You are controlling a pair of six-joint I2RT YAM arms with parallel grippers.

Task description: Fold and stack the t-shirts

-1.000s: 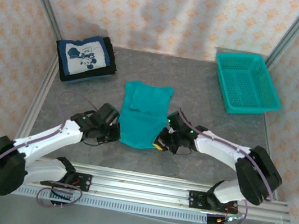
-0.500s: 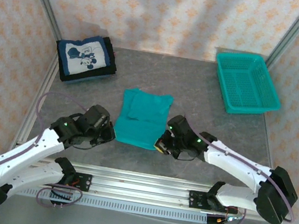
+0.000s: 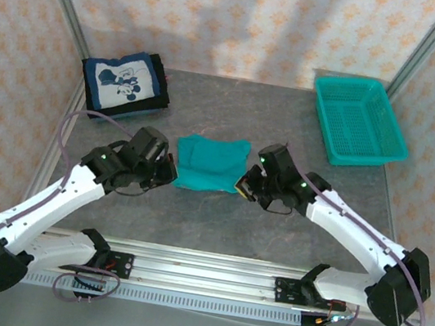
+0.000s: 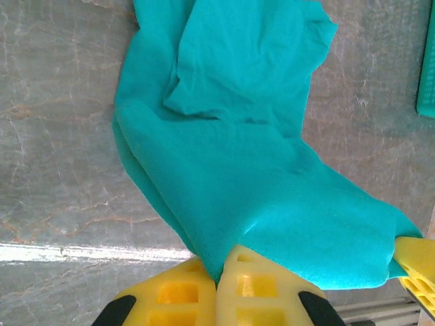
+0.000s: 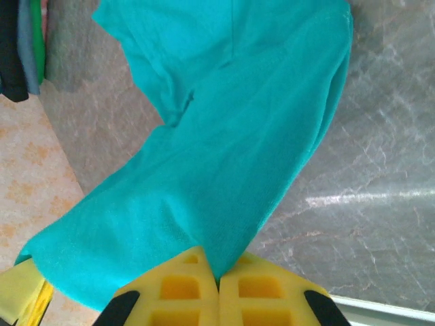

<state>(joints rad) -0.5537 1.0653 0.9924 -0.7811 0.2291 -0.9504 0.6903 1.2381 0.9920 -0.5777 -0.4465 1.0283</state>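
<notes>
1. Teal t-shirt (image 3: 208,161) is held up over the worktop (image 3: 216,221) in the top external view. It spans the gap between the left fingers (image 3: 168,173) and the right fingers (image 3: 240,185), each at one near corner of the cloth. A folded navy t-shirt (image 3: 122,84) with a white cartoon print tops a dark pile well beyond the left fingers, on their outer side. A teal mesh basket (image 3: 361,119) stands well beyond the right fingers, on their outer side.
2. In the left wrist view, the left fingers (image 4: 228,278) are pressed together, pinching the edge of the teal t-shirt (image 4: 238,156). The cloth spreads ahead of them in loose folds over the worktop (image 4: 61,170). The yellow tip of the right fingers (image 4: 416,261) holds its far corner.
3. In the right wrist view, the right fingers (image 5: 209,282) are pressed together on the hem of the teal t-shirt (image 5: 231,136), which runs ahead and sideways to the left fingers (image 5: 24,292).
</notes>
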